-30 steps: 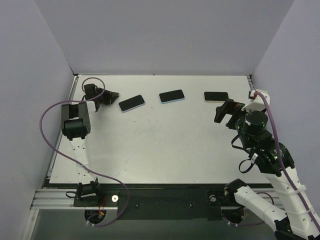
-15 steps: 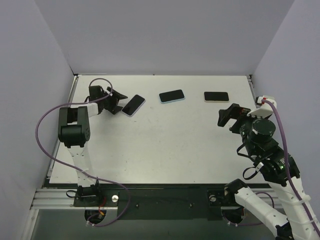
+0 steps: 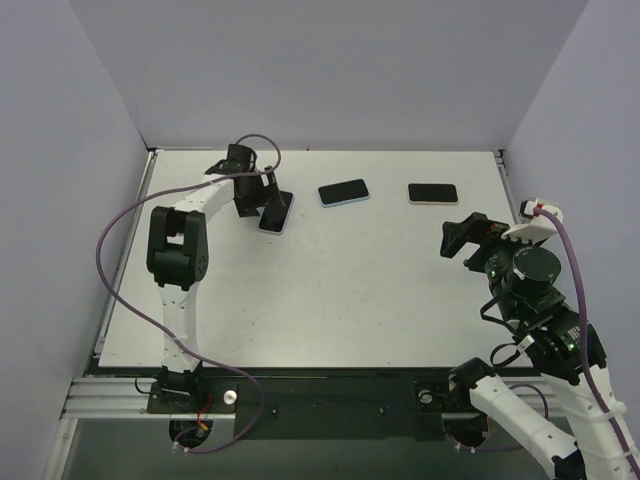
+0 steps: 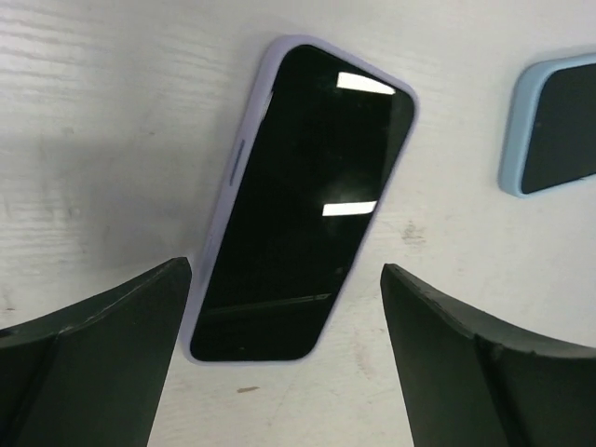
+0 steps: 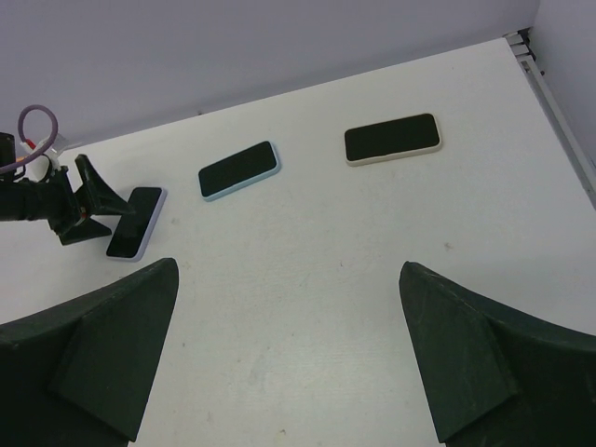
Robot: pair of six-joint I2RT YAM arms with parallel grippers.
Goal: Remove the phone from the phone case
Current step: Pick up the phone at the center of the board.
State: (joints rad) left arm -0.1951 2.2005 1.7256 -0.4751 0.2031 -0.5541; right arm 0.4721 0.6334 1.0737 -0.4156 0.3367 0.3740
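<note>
White desk [image 3: 350, 290] holds the lavender-cased phone [image 4: 303, 200] at its far left; left claw [image 4: 286, 270] gapes wide astride its near end, empty. Better to lower squarely and pinch its long edges. Right claw [image 5: 289, 268] hangs spread, empty

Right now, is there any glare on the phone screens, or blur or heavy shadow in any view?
Left wrist view: two bright rectangular reflections on the screen of the lavender-cased phone, and a soft grey shadow on the table left of it. Right wrist view: even light, no screen glare, right fingers dark and soft-edged. Top view: flat, even light, only faint shadows.
</note>
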